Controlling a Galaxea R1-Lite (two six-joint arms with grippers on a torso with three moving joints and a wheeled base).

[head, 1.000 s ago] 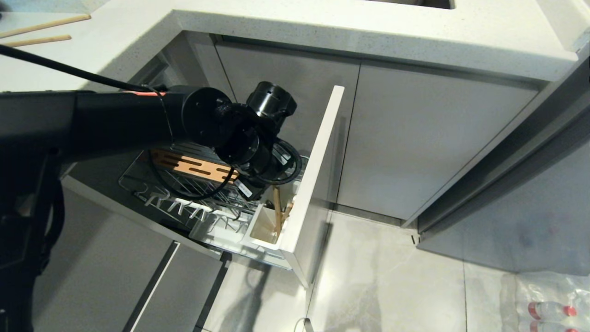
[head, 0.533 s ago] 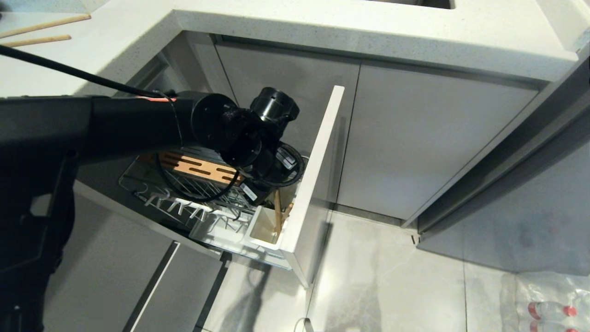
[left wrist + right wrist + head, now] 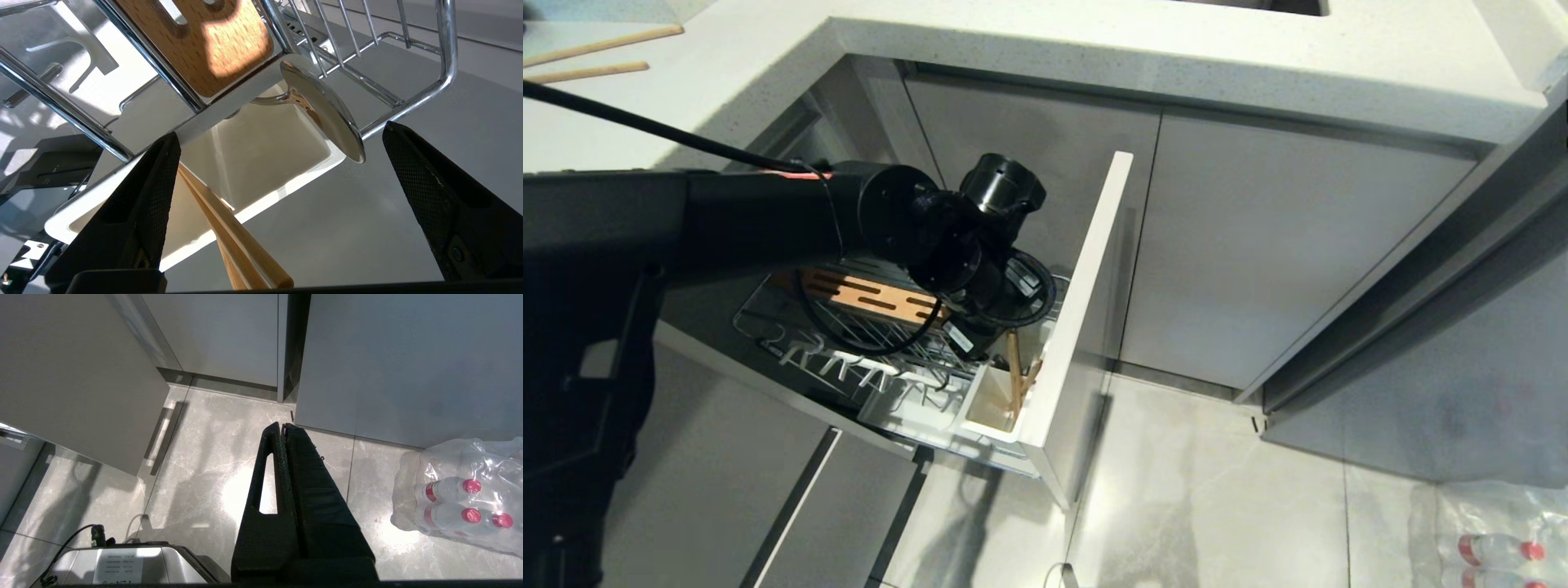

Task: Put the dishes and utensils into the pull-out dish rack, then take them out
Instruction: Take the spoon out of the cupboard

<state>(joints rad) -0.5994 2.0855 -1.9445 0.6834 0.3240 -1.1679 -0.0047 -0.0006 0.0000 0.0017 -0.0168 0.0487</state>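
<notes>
The rack (image 3: 874,327) stands pulled out from under the worktop (image 3: 1094,49), and the left gripper (image 3: 278,163) hangs over its white cup (image 3: 253,159) with jaws spread wide, holding nothing. Two chopsticks (image 3: 233,237) lean in the cup between the jaws beside a spoon (image 3: 322,110), and two more chopsticks (image 3: 596,53) lie on the worktop. The right gripper (image 3: 284,428) hangs over the floor (image 3: 196,477), jaws pressed together and empty, near a pack of bottles (image 3: 457,498).
</notes>
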